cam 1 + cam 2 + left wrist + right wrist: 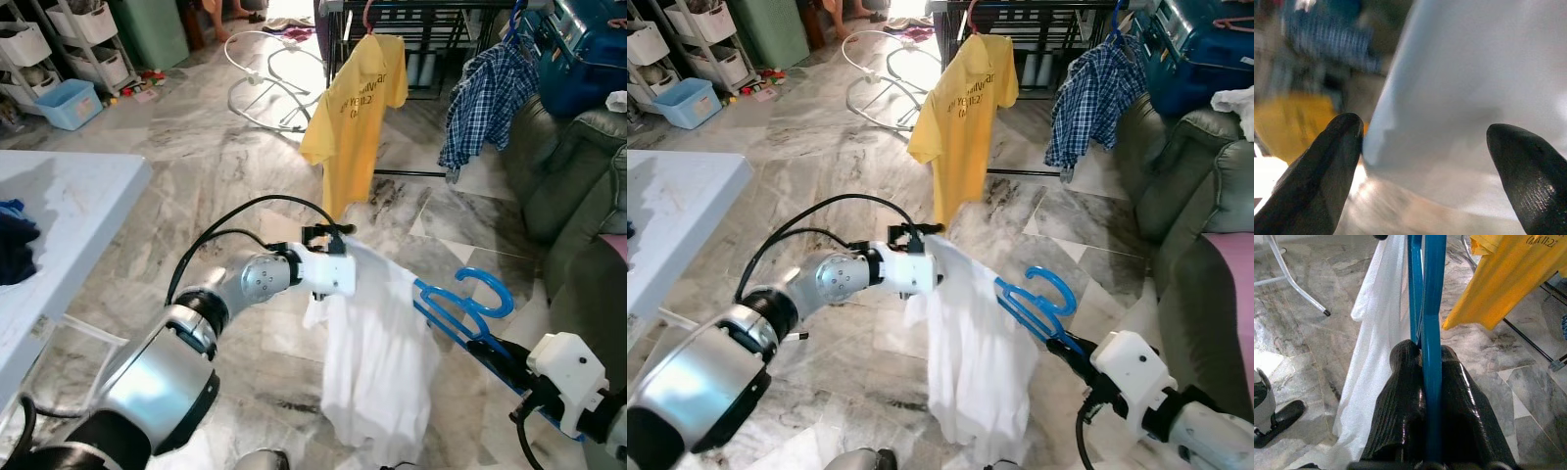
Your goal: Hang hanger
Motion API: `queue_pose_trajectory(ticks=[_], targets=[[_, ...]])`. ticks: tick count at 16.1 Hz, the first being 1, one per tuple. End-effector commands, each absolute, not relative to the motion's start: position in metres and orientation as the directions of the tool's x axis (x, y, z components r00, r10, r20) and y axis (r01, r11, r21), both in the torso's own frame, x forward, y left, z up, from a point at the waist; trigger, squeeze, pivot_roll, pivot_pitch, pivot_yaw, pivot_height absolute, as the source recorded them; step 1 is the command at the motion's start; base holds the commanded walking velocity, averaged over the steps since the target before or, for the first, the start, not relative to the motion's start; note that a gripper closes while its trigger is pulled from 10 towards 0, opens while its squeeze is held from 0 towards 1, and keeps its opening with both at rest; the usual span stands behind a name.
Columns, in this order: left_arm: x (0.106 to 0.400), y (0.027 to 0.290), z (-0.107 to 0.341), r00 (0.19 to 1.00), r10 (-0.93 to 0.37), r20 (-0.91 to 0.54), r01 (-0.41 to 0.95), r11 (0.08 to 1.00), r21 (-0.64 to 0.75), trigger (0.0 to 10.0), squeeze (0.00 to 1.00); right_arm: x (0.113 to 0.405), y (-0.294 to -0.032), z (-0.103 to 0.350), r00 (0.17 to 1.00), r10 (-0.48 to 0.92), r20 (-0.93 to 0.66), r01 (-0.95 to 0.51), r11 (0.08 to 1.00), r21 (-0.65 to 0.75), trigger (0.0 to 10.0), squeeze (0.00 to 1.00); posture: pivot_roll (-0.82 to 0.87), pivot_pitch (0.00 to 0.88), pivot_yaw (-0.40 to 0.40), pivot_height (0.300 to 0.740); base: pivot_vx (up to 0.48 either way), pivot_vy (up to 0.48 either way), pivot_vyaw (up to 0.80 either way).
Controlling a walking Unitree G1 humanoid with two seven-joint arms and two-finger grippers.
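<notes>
The floor [196, 166] is polished grey-and-white veined marble tile, filling most of the frame. At the left edge of the head view juts the corner of a white table [69, 196] with a dark blue cloth [15, 240] on it. In the upper left stand white storage drawers [83, 34] and a pale blue bin [67, 103]. A black metal drying rack [411, 39] crosses the top centre; from it hang a yellow T-shirt [358, 108] with dark lettering and a blue plaid shirt [485, 98]. A dark green sofa [568, 196] runs down the right edge.

Lower centre, a soft white shirt [377, 352] droops in loose folds from a glossy blue plastic hanger [465, 304], whose curved hook sits right of centre. The right gripper [1425, 382], at the lower right, has its ribbed black fingers pressed together on the hanger's thin blue bar. The left gripper [1425, 161], mid-frame at the shirt's upper left shoulder, has its fingers spread wide, white fabric lying between them
</notes>
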State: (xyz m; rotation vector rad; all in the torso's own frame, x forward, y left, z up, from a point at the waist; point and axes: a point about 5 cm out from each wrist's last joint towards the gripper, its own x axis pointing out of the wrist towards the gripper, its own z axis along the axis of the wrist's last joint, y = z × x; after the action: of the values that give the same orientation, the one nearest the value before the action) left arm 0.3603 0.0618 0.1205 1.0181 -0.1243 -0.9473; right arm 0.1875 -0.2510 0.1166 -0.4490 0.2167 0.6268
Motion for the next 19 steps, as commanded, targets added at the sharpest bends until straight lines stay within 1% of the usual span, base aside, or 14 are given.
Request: queue_pose_trajectory(ticks=[1,2,3,19], targets=[[0.3590,0.0744,0.1068,0.642,-0.674,-0.366,0.665,0.251,0.704,10.0,1.00,0.1900,-0.2454,0.1245,0.791,0.543,-0.281,-0.612,0.708,-0.354,10.0,0.00,-0.09,0.081,0.008,0.740,0.000,0.000,0.00],[0.3588,0.0790,0.1009,0.680,-0.644,-0.350,0.675,0.363,0.643,10.0,1.00,0.1915,-0.2433,0.1249,0.789,0.550,-0.275,-0.615,0.707,-0.350,10.0,0.00,-0.09,0.078,0.000,0.740,0.000,0.000,0.00],[0.3591,0.0814,0.0986,0.702,-0.627,-0.337,0.674,0.431,0.600,10.0,1.00,0.1928,-0.2428,0.1257,0.788,0.553,-0.272,-0.616,0.706,-0.349,10.0,0.00,-0.08,0.076,-0.009,0.740,0.000,0.000,0.00],[0.3591,0.0814,0.0986,0.702,-0.627,-0.337,0.674,0.431,0.600,10.0,1.00,0.1928,-0.2428,0.1257,0.788,0.553,-0.272,-0.616,0.706,-0.349,10.0,0.00,-0.08,0.076,-0.009,0.740,0.000,0.000,0.00]])
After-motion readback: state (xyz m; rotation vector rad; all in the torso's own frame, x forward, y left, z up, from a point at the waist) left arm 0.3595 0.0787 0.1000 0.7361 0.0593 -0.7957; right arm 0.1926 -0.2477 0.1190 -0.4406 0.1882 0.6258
